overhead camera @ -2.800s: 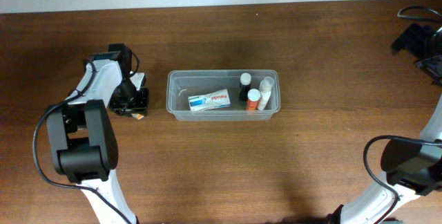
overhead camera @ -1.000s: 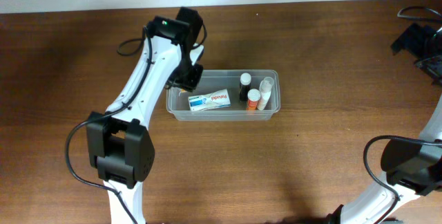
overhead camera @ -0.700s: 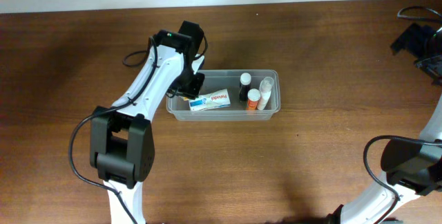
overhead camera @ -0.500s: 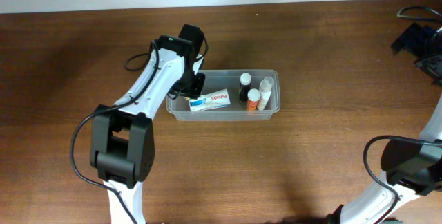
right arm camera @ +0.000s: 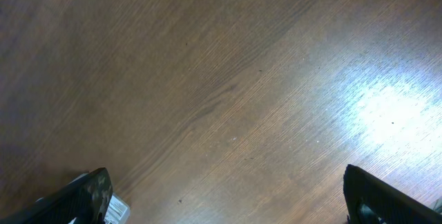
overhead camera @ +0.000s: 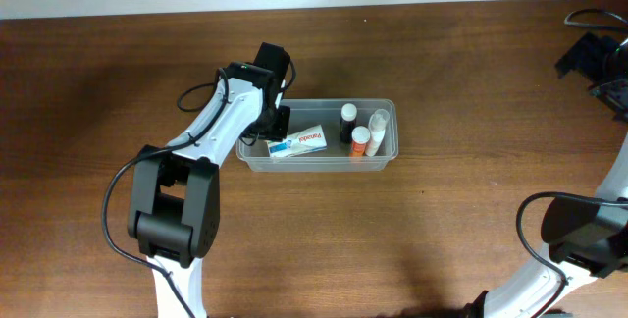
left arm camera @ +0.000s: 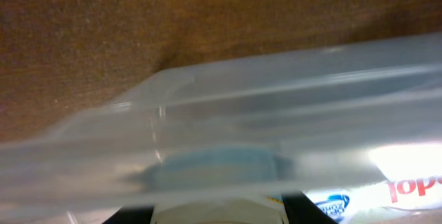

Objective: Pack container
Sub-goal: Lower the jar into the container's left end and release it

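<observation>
Clear plastic container at the centre of the overhead view, on the brown wooden table, with its long sides left to right. Inside, toward the left and middle, a white and blue box, flat and slightly slanted. To the right of the box, three small bottles close together: a white-capped black bottle near the upper wall, an orange bottle just below it, and a white bottle at the right-hand end.

At the upper left corner of the container, the left gripper, just beside the left end of the box, with its white and black arm stretched up from the lower left of the frame. In the left wrist view, only a blurred stretch of the container's translucent wall and rim across the frame, with a pale blue shape behind it. At the lower right, red lettering and a blue mark on the box. Along the bottom edge, dark finger parts with something pale between them. Fingers a few centimetres apart, most likely with a hold on an object.

Well apart from the container, the right gripper, over bare wood with a bright patch of glare at the right of the right wrist view. Fingertips at the lower left and lower right corners of that view, spread wide, with nothing between them but table.
</observation>
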`<state>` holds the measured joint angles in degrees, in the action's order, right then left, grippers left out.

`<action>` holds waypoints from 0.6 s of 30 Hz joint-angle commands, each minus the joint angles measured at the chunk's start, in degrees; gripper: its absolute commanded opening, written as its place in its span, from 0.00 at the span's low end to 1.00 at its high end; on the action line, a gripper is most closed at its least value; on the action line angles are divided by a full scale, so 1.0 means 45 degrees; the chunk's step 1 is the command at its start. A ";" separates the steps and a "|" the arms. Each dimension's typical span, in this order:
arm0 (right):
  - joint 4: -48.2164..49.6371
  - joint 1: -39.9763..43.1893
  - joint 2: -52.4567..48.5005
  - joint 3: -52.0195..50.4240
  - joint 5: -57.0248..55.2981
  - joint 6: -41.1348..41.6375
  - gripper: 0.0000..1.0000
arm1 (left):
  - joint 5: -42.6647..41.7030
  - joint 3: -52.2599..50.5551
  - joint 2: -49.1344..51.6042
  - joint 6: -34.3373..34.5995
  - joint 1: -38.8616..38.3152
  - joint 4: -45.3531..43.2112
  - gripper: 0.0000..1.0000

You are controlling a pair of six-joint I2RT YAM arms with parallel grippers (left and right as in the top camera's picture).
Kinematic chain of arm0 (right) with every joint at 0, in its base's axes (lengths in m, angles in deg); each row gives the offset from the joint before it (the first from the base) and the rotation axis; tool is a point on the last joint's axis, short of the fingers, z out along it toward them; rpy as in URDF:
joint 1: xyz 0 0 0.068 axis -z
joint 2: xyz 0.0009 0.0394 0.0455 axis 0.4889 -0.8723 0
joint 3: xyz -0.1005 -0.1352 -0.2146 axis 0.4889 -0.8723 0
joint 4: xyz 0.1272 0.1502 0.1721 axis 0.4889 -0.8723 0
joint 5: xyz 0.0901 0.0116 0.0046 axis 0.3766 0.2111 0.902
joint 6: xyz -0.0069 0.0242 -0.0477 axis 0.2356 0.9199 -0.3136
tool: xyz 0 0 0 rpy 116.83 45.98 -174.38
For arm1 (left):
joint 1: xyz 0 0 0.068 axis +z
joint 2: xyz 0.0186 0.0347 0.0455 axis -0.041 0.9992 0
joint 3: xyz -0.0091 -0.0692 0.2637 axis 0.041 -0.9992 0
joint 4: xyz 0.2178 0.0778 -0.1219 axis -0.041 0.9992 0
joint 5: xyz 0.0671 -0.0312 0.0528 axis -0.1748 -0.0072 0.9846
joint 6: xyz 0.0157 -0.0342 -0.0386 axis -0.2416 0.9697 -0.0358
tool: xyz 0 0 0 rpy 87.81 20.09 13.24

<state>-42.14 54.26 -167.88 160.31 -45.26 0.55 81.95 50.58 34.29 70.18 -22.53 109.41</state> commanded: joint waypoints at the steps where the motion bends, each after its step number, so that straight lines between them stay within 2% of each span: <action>1: -0.0073 0.0034 0.0311 0.0131 0.0015 -0.0073 0.98 | 0.0228 -0.0087 -0.0155 0.0214 0.0019 -0.0175 0.35; 18: -0.0073 0.0034 0.0311 0.0131 0.0019 -0.0073 0.98 | 0.0471 -0.0087 -0.0155 0.0209 0.0019 -0.0704 0.35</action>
<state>-42.14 54.26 -167.88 160.31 -45.26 0.53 82.82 50.45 34.29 70.40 -22.53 106.57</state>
